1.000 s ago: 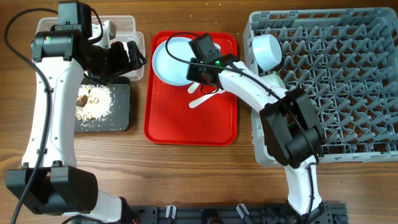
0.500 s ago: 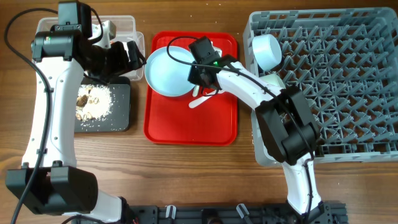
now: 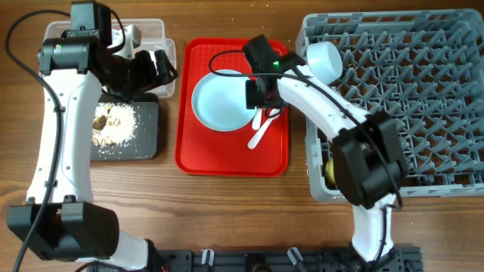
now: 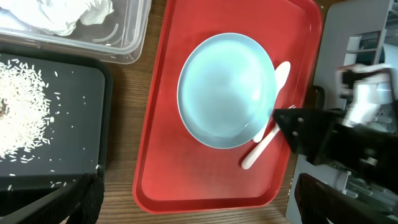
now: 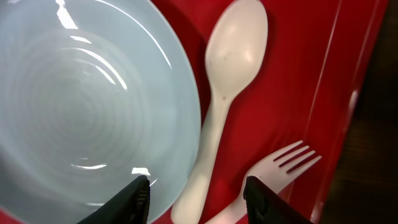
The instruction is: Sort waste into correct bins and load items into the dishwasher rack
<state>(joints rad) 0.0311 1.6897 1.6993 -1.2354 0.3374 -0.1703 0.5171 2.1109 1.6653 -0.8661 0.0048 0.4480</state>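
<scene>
The plate (image 3: 221,100) lies flat on the red tray (image 3: 227,157), with the spoon (image 5: 214,118) just beside its right rim and the fork (image 5: 280,165) beyond. The right end effector (image 5: 198,199) hangs about half open over that rim. The spoon's handle runs lengthwise between its fingers (image 5: 134,199), so this arm is nearer. The left end effector (image 3: 156,69), spread wide, hangs by the tub (image 3: 155,30).

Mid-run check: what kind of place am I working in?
Probably a staged dish-clearing bench, not a real kitchen: a wooden table carries a grey dishwasher rack, a red tray with a blue plate, and a clear tub and black tray holding waste.
</scene>
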